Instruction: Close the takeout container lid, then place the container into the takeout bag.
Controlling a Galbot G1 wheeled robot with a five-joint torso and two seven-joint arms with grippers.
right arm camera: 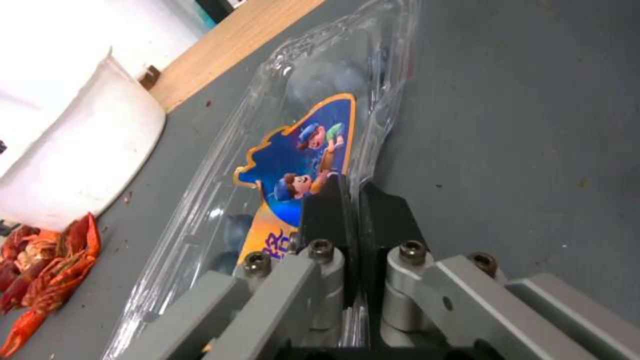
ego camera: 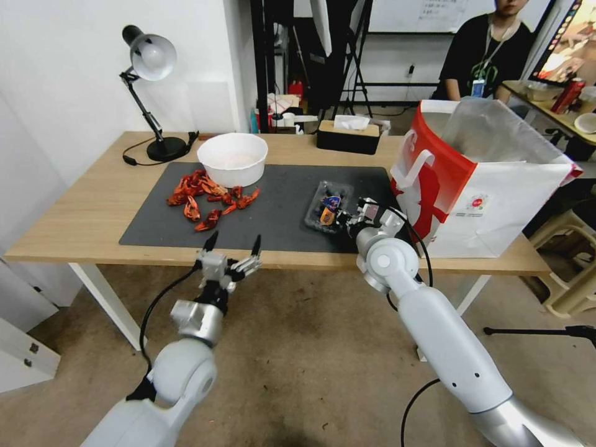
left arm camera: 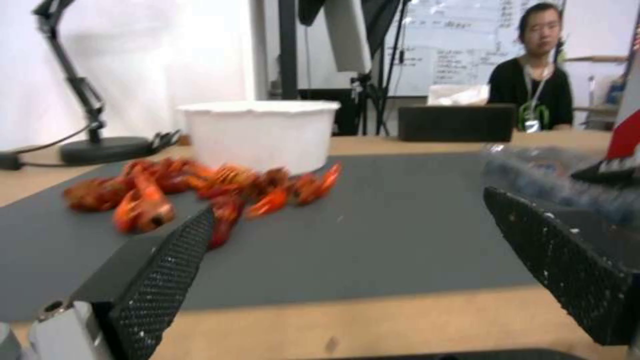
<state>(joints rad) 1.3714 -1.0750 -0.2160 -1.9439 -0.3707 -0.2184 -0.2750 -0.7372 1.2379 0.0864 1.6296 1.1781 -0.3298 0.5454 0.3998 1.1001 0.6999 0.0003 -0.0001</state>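
Your takeout container [ego camera: 327, 208] lies on the dark mat [ego camera: 279, 211], takeout bag [ego camera: 490, 192] just beside at 3 o'clock. Right pincer [right arm camera: 353, 200] is clenched on the labelled lid [right arm camera: 313, 150] edge. Left pincer [ego camera: 233, 243] hangs released at the counter [ego camera: 74, 211] front edge, 7 o'clock of the container.

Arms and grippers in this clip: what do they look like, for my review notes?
Both arms are glossy white shells with silver-grey metal joints and loose black cables. The left gripper has slim black pointed fingers; its pads are black with a fine dotted texture. The right gripper has blocky black fingertips on grey metal linkages with dark hex bolts.
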